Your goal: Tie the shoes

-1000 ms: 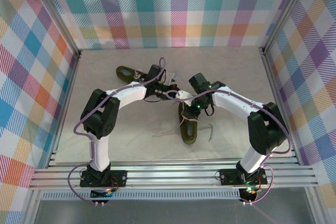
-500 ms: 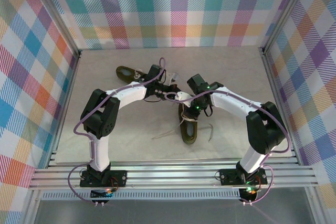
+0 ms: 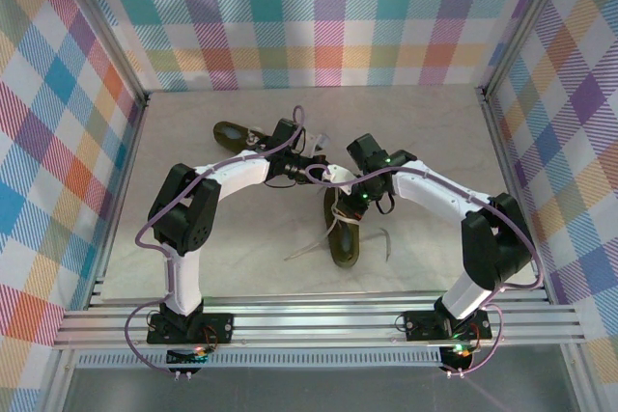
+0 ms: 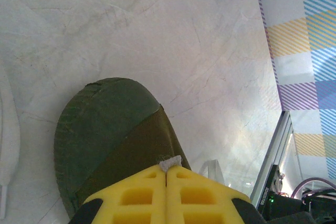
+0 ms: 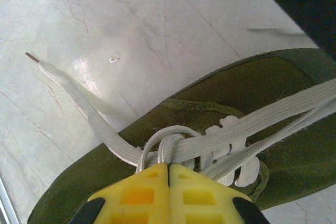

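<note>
Looking at this one, both arms are crowded over the near shoe, which lies around mid-desk. The far shoe sits well apart at the back left with nothing touching it. Makes sense to me: one shoe at a time.

The right pincer is clenched right where the lace crosses itself over the tongue. A small loop curls just ahead of its tips and the strands run straight into the seam, so I'd call that a grip on the lace. Two strands stretch off taut to the right, which I read as tension being held so the crossing doesn't go slack. One loose end trails flat on the desk.

The left pincer is clamped too, with the shoe's toe just beyond its tips in its own camera. A scrap of white pokes out of the seam between its pads. That's most likely lace pinched there, though so little shows that I wouldn't swear to it.

My guess is we're at the first cross-over or an early knot, nowhere near a bow. The risk is the thin lace slipping out of either grip on the pull, or the light shoe dragging along instead of the knot tightening.
</note>
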{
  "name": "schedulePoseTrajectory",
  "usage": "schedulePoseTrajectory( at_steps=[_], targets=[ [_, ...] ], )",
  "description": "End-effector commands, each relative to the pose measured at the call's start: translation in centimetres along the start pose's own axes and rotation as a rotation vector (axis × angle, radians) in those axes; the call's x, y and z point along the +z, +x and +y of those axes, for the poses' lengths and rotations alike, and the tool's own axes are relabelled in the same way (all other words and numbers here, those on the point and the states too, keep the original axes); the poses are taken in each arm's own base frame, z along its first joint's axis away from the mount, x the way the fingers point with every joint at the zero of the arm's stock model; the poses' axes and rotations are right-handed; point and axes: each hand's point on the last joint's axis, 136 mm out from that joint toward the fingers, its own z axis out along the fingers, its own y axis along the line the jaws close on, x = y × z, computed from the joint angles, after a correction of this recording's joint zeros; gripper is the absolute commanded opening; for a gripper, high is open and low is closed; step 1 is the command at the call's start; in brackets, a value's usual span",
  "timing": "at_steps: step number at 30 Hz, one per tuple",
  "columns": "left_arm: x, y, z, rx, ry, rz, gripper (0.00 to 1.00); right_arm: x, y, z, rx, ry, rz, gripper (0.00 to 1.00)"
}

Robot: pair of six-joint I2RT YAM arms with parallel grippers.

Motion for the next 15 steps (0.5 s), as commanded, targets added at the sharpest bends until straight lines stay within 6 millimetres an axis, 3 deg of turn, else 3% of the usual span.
schedulePoseTrajectory(
  at_steps=[1, 5, 12, 15],
  targets=[
    [0.3, -0.1, 0.2, -0.002, 0.016, 0.0, 0.0, -0.5, 0.3, 1.8, 0.017, -0.082, -0.013, 0.0],
    [0.4, -0.2, 0.3, -0.002, 0.015, 0.0, 0.0, -0.9, 0.2, 0.9, 0.004, -0.016, -0.035, 0.0],
    [0.2, -1.2, -0.5, 0.01, 0.031, -0.009, 0.0, -2.9, -1.2, -3.3, 0.015, 0.223, -0.051, 0.0],
    [0.1, -1.7, -1.0, 0.018, 0.035, -0.012, 0.0, -2.7, -1.1, -3.4, 0.006, 0.217, -0.026, 0.0]
  ],
)
